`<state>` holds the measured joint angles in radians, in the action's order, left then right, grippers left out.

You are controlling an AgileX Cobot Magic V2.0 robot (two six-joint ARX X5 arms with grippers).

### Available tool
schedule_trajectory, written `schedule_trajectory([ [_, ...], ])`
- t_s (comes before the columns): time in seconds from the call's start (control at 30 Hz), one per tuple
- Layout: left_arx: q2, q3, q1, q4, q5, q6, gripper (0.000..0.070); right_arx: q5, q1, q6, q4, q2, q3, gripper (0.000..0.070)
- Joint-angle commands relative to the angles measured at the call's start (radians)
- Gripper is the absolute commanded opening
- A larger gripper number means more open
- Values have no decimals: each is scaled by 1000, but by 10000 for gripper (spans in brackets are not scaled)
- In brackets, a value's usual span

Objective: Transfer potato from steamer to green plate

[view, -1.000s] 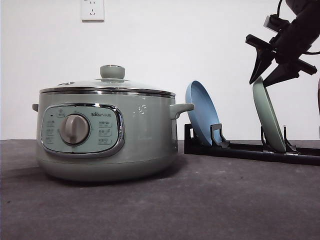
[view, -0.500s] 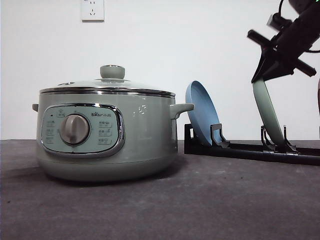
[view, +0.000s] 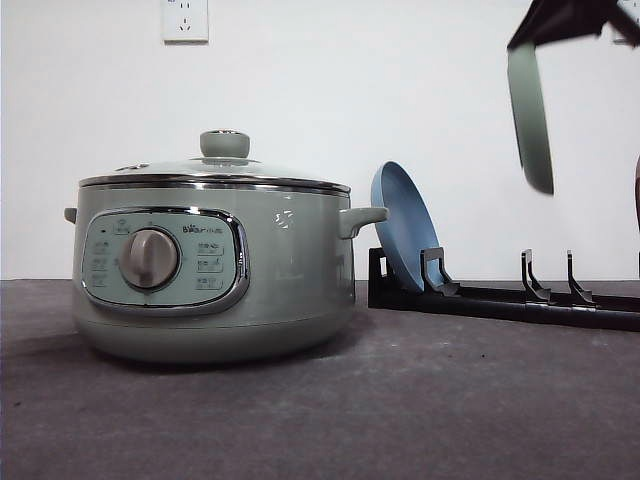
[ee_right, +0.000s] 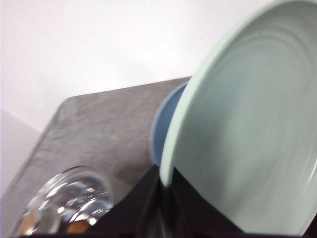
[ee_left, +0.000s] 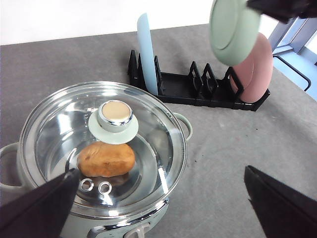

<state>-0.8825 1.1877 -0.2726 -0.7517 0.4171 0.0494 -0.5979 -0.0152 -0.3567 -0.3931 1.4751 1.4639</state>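
Right gripper [ee_right: 166, 191] jaws clamped on green plate [view: 530, 115] rim, plate hanging clear above the rack [view: 500, 295].
Potato [ee_left: 106, 159] inside lidded steamer [view: 215, 265] on worktop; left gripper [ee_left: 163, 198] jaws wide apart, holding nothing.

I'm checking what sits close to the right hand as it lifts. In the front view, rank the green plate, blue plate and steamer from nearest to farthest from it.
1. The green plate: hanging in the right hand's grip, top right.
2. The blue plate: standing in the rack, lower left of the hand.
3. The steamer: far left on the table.
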Motion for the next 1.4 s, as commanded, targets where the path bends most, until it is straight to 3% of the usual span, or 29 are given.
schedule_trajectory([
  [0.0,-6,20,-4,10,3,-12,676,-10,5,20,-15,-32,24,0],
  [0.27,-6,20,-4,11,3,-13,676,18,91,204,-235,-185,23,0],
  [0.53,-6,20,-4,11,3,-15,676,273,306,347,-466,-282,21,0],
  [0.87,-6,20,-4,7,3,-15,676,435,538,358,-552,-405,-149,0],
  [1.17,-6,20,-4,3,3,-15,676,561,665,296,-543,-503,-447,0],
  [1.37,-6,20,-4,4,3,-15,676,635,788,246,-467,-489,-575,0],
])
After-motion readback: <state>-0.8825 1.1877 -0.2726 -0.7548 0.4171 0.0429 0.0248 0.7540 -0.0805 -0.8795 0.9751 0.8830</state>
